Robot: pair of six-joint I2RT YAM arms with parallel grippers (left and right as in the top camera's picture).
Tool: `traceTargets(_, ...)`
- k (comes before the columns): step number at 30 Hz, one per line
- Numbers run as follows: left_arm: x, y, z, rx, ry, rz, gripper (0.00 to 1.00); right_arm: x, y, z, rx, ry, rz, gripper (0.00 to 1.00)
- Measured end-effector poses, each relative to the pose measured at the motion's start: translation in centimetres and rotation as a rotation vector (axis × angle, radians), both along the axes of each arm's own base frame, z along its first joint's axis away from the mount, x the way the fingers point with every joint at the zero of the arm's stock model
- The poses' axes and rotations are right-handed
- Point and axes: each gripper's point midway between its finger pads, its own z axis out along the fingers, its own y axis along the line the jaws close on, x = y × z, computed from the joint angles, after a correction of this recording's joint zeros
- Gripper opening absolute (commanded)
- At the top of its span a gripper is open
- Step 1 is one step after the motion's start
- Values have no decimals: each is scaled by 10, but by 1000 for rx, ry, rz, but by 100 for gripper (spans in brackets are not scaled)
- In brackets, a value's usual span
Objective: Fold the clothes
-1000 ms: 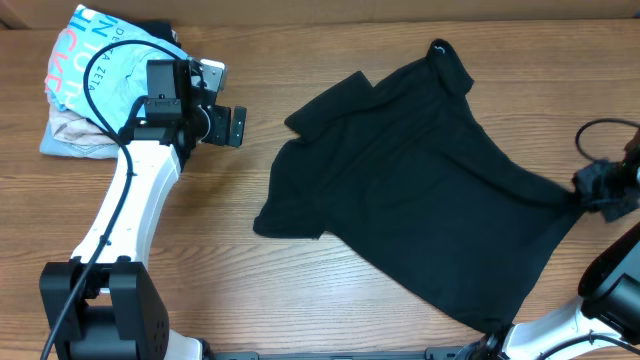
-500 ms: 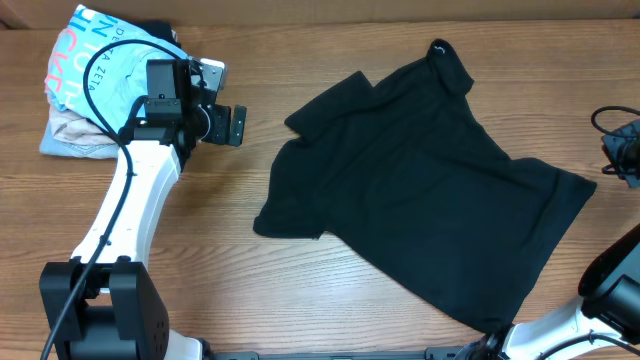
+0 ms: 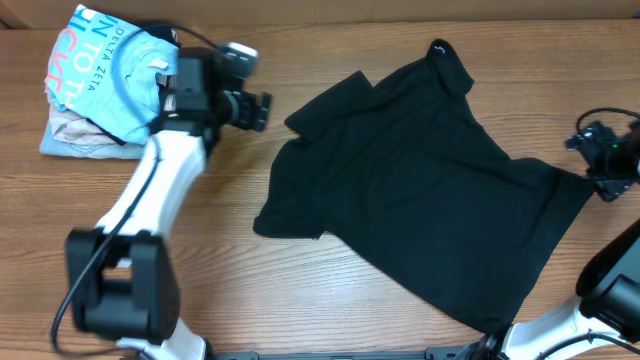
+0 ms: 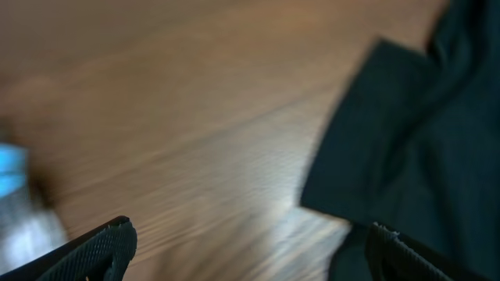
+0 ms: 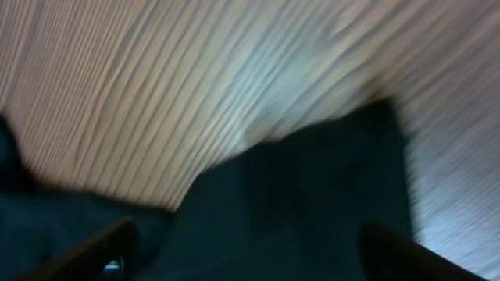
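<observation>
The clothes, one black short-sleeved shirt [image 3: 420, 190], lie spread on the wooden table, collar at the far side and a sleeve pointing left. My left gripper [image 3: 262, 110] hovers open just left of that sleeve. In the left wrist view its fingers [image 4: 94, 250] frame bare wood, with the shirt's sleeve [image 4: 414, 133] to the right. My right gripper [image 3: 597, 160] sits at the shirt's right corner, open. The blurred right wrist view shows the black cloth [image 5: 312, 203] lying below the gripper [image 5: 254, 257], with nothing pinched.
A light blue printed T-shirt [image 3: 100, 70] rests on beige folded garments [image 3: 75, 135] at the far left corner. Both arm bases stand at the table's front edge, the left one [image 3: 120, 290] and the right one [image 3: 610, 290].
My right gripper opened and let go of the shirt's right corner, which dropped flat on the table. My left arm swung right and farther back, closer to the sleeve.
</observation>
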Motion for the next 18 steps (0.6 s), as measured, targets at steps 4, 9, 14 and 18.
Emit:
traceTargets(4, -3, -44, -49, 72, 76, -114, 97, 11, 37, -1, 40, 6, 101, 95)
traceTargets(9, -13, -81, -89, 159, 123, -213, 97, 24, 71, 0, 52, 0, 197, 95)
traceTargets(14, -13, -89, -101, 193, 133, -239, 97, 33, 93, 0, 42, -5, 257, 96)
traceTargets(18, -17, -82, -119, 229, 177, -224, 98, 37, 107, 0, 36, -6, 294, 96)
